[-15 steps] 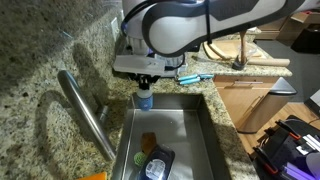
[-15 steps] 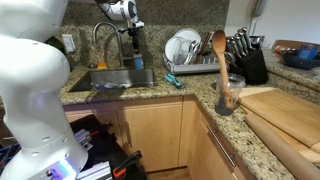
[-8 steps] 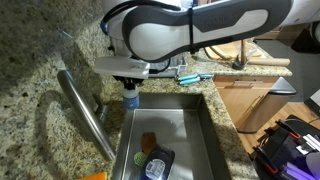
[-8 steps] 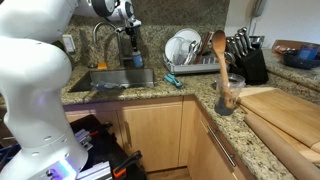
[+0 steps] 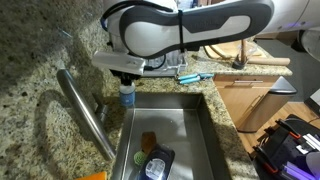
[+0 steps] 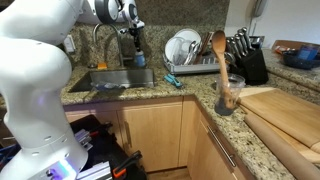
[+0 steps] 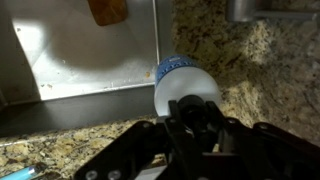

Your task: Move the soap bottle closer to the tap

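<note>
Overhead, in an exterior view, the gripper [image 5: 127, 81] was clamped on the top of the soap bottle [image 5: 127, 97]. The bottle was upright at the sink's [image 5: 205, 130] back corner, near the tap [image 5: 85, 112]. In an exterior view from the front, the soap bottle [image 6: 135, 60] was just beside the tap [image 6: 103, 33]. In the wrist view, the gripper [image 7: 195, 113] closed on the soap bottle [image 7: 180, 78] over the granite surface [image 7: 270, 60]; whether it touched down was unclear.

granite counter [image 6: 195, 98] | light wood cabinets [image 6: 150, 130] | granite backsplash [image 6: 190, 14] | steel sink [image 5: 192, 125] | warm indoor light
</note>
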Available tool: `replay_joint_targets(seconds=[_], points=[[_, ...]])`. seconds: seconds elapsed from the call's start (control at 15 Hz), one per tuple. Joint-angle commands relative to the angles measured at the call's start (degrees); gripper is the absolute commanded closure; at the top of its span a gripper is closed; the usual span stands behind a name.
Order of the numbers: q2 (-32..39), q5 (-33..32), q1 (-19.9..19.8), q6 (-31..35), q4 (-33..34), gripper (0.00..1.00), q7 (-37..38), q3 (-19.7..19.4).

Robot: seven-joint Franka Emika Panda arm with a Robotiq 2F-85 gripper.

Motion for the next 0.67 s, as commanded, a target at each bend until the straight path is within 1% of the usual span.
replay_joint_targets(seconds=[0.0, 0.07, 0.13, 0.27, 0.33, 0.4, 0.47, 0.53, 0.6], points=[[4.2, 2.2, 1.0, -1.1, 9.6, 0.94, -1.1, -1.9], [1.4, 0.7, 0.1, 0.0, 3.6, 0.94, 0.0, -0.7], [1.7, 0.7, 0.1, 0.0, 4.4, 0.76, 0.0, -0.8], [1.8, 0.7, 0.1, 0.0, 4.1, 0.76, 0.0, -0.8], [1.8, 0.7, 0.2, 0.0, 4.0, 0.94, 0.0, -0.8], [2.1, 1.1, 0.1, -0.9, 4.8, 0.94, 0.0, -0.5], [3.0, 1.7, 0.0, -2.4, 7.1, 0.94, -0.4, -0.1], [4.5, 3.4, 1.0, -4.3, 10.5, 0.94, -1.2, -1.7], [4.7, 4.0, 1.2, -5.6, 11.5, 0.94, -1.4, -1.5]])
